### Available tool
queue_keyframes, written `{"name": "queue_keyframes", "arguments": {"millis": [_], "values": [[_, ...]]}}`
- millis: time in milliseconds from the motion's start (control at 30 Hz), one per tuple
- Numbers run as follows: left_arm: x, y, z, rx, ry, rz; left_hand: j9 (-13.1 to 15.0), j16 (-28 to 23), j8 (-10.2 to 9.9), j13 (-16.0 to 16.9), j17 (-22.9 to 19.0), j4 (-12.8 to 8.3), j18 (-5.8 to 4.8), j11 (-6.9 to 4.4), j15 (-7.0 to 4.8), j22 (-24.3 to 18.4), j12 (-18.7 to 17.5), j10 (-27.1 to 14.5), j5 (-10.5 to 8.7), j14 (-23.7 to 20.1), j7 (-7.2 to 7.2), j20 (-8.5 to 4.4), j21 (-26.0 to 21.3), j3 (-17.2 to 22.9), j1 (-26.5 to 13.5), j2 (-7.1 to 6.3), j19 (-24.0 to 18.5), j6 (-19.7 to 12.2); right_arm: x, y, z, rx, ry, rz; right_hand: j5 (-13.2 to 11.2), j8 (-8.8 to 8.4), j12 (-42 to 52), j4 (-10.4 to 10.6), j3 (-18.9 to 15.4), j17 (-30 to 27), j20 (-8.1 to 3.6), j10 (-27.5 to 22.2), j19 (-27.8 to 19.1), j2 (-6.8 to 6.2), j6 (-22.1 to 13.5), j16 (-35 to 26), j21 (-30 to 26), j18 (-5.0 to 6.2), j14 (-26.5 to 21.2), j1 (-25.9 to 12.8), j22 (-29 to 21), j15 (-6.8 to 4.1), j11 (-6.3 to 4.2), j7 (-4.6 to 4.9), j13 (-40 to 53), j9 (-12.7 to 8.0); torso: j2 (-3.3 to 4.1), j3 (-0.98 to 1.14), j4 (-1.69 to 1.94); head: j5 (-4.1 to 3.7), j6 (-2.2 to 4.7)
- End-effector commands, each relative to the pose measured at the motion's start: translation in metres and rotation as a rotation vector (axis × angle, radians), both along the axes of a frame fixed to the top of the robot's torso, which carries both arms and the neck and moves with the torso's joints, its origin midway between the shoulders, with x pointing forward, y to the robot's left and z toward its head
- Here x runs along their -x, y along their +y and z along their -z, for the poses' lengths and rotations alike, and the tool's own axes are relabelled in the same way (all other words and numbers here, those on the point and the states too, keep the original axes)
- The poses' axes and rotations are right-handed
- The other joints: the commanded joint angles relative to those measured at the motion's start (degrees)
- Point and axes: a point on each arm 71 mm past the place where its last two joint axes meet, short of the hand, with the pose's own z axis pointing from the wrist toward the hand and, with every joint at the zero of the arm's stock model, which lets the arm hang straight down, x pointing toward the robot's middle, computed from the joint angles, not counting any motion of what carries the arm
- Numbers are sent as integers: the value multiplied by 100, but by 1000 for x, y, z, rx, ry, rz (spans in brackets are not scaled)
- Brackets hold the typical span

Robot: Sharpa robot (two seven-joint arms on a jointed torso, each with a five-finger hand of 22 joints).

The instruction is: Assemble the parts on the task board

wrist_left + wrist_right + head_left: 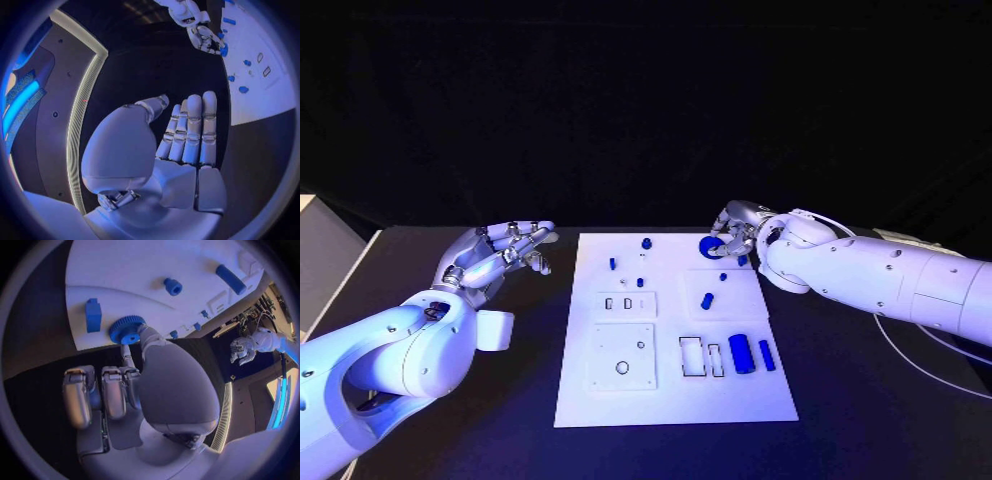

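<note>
The white task board [675,400] lies in the middle of the black table. At its far right corner my right hand [737,235] pinches a blue gear [713,246] between thumb and a finger; the right wrist view shows the gear [127,330] at the board's edge, with a blue block [93,315] beside it. My left hand [502,255] hovers off the board's left side with fingers [190,130] straight and nothing in it. Small blue pegs [648,243] [613,264] [708,299] stand on the board. A blue cylinder [741,353] and a blue bar [767,354] lie near its right edge.
The board has a square recessed plate [623,356] and empty rectangular slots [701,357] in its near half. A white cable [920,340] trails over the table under my right arm. A pale ledge [329,270] borders the table's left side.
</note>
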Motion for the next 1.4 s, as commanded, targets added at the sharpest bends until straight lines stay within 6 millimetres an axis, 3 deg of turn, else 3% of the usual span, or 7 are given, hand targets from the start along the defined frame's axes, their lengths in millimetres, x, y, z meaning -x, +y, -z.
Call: {"name": "queue_keyframes", "arguments": {"millis": [33,533,833,1133,1333,1400], "values": [[1,-3,-1,1,-10,21,9,35,17,6,-6,-7,79,-9,6,5,-10,-44,-7,-3,-6,-2,25,35,-37,-9,-46,-33,0,2,2,12,14,-18,22,31,12,-8,30,1252,47,599,552,27,14,19,22,-59,544,20,1424,34,48,3,1508,-1,-7,-9,2,6,-5],[1,-2,-1,-2,-10,18,10,37,17,5,-8,-14,79,-8,6,9,-10,-47,-6,-5,-5,-1,31,39,-31,-9,-51,-36,0,0,6,41,24,-18,263,66,12,-12,174,1252,46,599,553,36,63,19,28,-61,543,113,1432,29,40,-3,1508,-9,-7,-9,-4,14,-30],[1,-1,-1,-3,-10,15,10,37,17,5,-8,-14,79,-8,6,9,-10,-47,-6,-5,-5,-1,31,39,-31,-9,-51,-36,2,2,4,45,-4,-28,267,4,12,6,140,1256,65,599,552,-113,-75,19,27,-61,542,49,1432,55,73,33,1508,-48,-2,-3,-8,12,-15],[1,-1,-1,-4,-10,14,10,37,17,5,-8,-14,79,-8,6,9,-10,-47,-6,-5,-5,-1,31,39,-31,-9,-51,-36,3,3,4,46,-13,-37,243,-16,12,11,110,1280,76,599,557,-140,-125,25,37,-64,548,9,1443,66,86,46,1508,-60,-3,-6,0,3,-28],[1,-1,-1,-4,-10,12,10,37,17,5,-8,-14,79,-8,6,9,-10,-47,-6,-5,-5,-1,31,39,-31,-9,-51,-36,4,3,5,48,-5,-41,432,-21,12,12,64,1280,97,599,557,-170,-170,24,36,-64,547,-56,1444,84,102,62,1508,-70,-7,-7,0,0,-30],[1,0,-1,-5,-10,11,10,37,17,5,-8,-14,79,-8,6,9,-10,-47,-6,-5,-5,-1,31,39,-31,-9,-51,-36,4,2,5,49,-3,-41,618,-16,12,10,58,1283,105,599,560,-179,-184,24,41,-65,547,-68,1450,89,106,66,1508,-74,-6,-8,0,-2,-30]]}}
